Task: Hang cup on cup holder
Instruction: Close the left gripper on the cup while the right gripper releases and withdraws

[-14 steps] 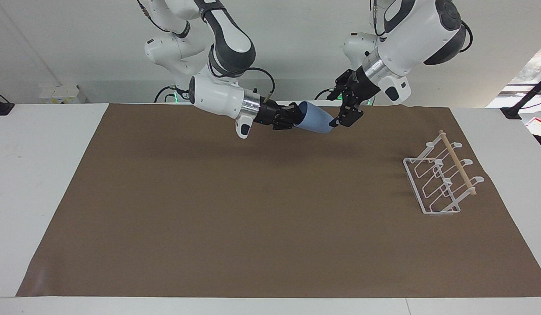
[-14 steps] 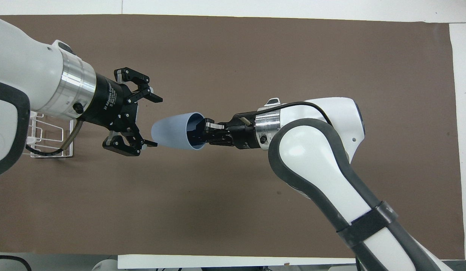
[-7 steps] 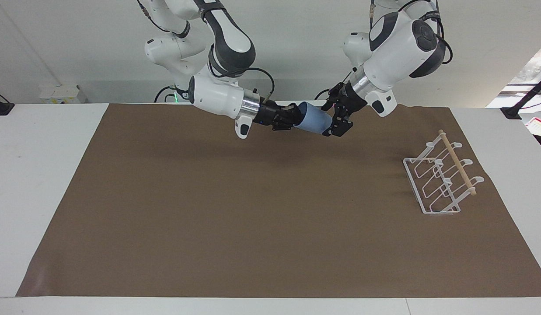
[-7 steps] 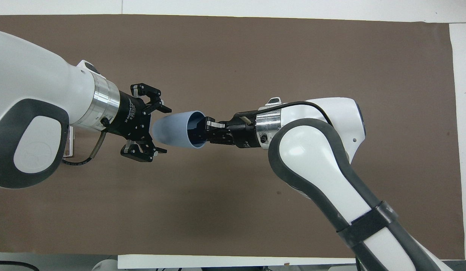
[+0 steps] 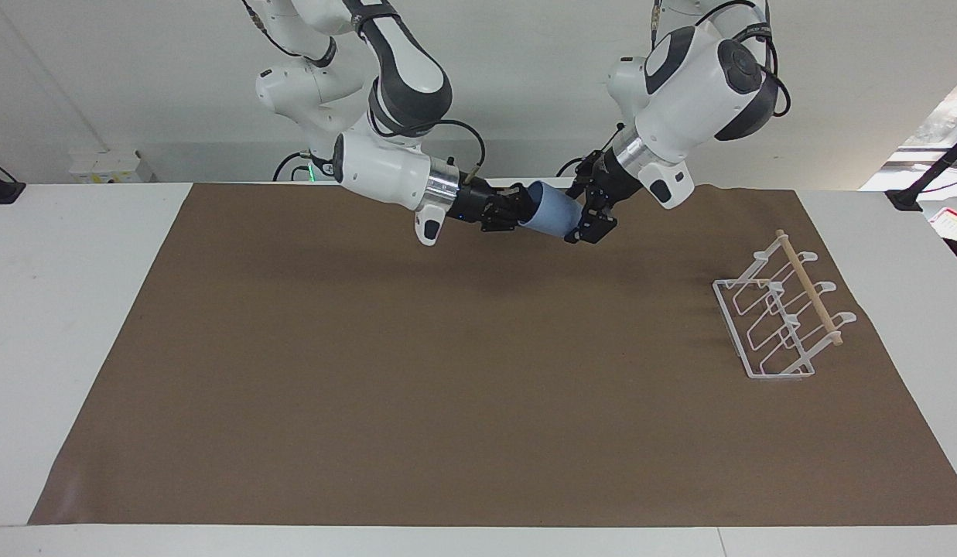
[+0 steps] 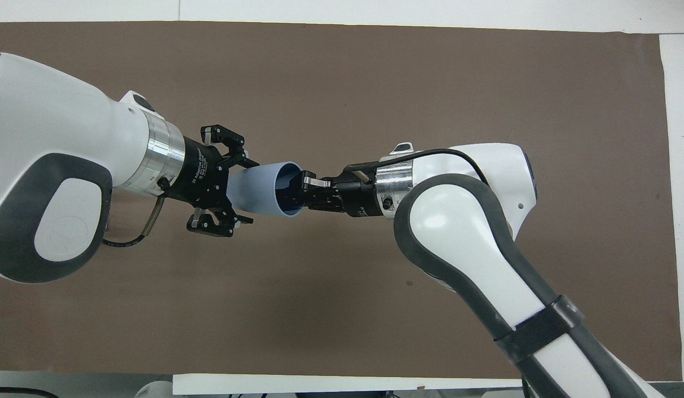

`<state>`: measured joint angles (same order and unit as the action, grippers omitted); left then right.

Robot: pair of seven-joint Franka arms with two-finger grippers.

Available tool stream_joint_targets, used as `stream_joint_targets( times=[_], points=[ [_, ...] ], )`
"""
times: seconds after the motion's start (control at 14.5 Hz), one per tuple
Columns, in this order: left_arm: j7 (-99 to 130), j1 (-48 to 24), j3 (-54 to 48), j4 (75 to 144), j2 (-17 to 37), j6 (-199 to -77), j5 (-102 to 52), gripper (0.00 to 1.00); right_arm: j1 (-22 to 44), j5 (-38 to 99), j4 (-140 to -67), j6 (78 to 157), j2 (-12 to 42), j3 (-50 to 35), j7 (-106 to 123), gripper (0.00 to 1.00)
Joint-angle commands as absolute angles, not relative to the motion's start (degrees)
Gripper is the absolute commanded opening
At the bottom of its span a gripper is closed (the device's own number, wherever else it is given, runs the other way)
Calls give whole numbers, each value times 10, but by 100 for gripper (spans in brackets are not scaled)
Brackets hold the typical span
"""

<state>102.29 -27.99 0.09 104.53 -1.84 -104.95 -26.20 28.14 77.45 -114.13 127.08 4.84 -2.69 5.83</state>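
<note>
The light-blue cup (image 5: 551,214) lies on its side in the air over the brown mat, midway between its front and back. My right gripper (image 5: 522,210) is shut on the cup's rim, one finger inside it, as the overhead view (image 6: 298,190) shows. My left gripper (image 5: 585,218) is open, its fingers either side of the cup's narrow base (image 6: 247,190); I cannot tell whether they touch it. The white wire cup holder (image 5: 780,317) with its wooden rod stands on the mat toward the left arm's end. It is hidden under the left arm in the overhead view.
A brown mat (image 5: 447,387) covers most of the white table (image 5: 83,309). Both arms meet in the air over the mat's middle.
My left gripper has moved toward the cup, and its open fingers now straddle the base. The right gripper and the cup have barely moved.
</note>
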Motion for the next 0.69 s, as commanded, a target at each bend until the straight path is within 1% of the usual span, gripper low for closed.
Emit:
stream_joint_targets(
  times=[0.0,0.14,0.21,0.28,0.34,0.41,0.48,0.62],
  points=[
    [1027,-288,4,1066,-37,-1059,-286,0,279,786,-1149,1279,39,-29,52,3],
    [1027,-288,4,1065,-37,-1058,-287,0,279,786,-1148,1278,40,-29,52,3],
    [1027,-288,4,1065,-37,-1057,-287,0,279,786,-1148,1278,40,-29,51,6],
    [1026,-288,5,1065,-37,-1056,-286,0,279,786,-1148,1278,40,-29,45,29],
    [1026,-282,6,1064,-36,-1054,-280,0,278,786,-1148,1277,40,-29,40,99],
    [1029,-273,9,1064,-35,-1049,-279,0,272,786,-1148,1276,40,-29,40,99],
    [1029,-248,9,1066,-35,-1042,-276,0,269,786,-1147,1276,40,-27,41,99],
    [1029,-236,9,1068,-35,-1036,-182,0,229,777,-1146,1261,37,-27,46,99]
  ],
)
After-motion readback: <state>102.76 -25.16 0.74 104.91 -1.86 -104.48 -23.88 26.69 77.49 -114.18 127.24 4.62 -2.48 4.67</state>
